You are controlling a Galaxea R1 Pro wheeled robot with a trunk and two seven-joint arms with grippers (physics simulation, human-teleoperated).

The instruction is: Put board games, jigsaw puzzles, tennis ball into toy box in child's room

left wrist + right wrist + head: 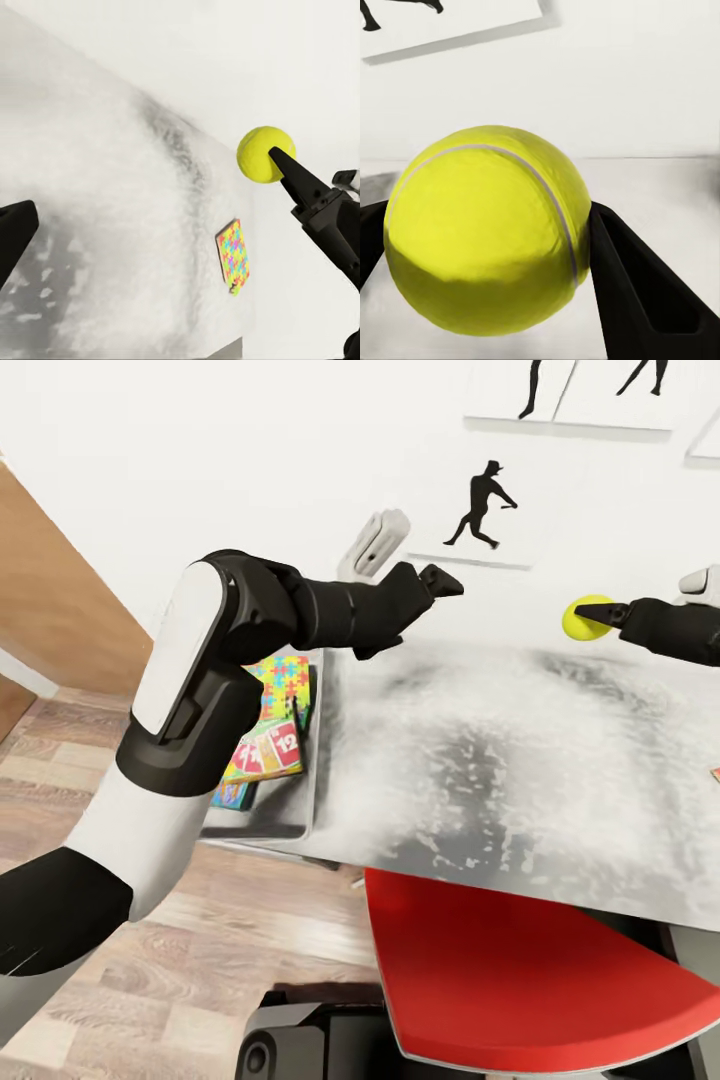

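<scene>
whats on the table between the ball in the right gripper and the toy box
Nothing: in the head view the table top is bare from the tennis ball in the right gripper across to the toy box at its left end.

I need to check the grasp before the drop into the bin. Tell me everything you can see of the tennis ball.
The tennis ball is a small yellow-green sphere with a fuzzy-looking surface and a pale curved seam running over its top. It looks whole and round. It sits clamped between the two black fingers of the right end effector, one on each side, held above the pale grey table near the white wall and touching nothing else.
</scene>
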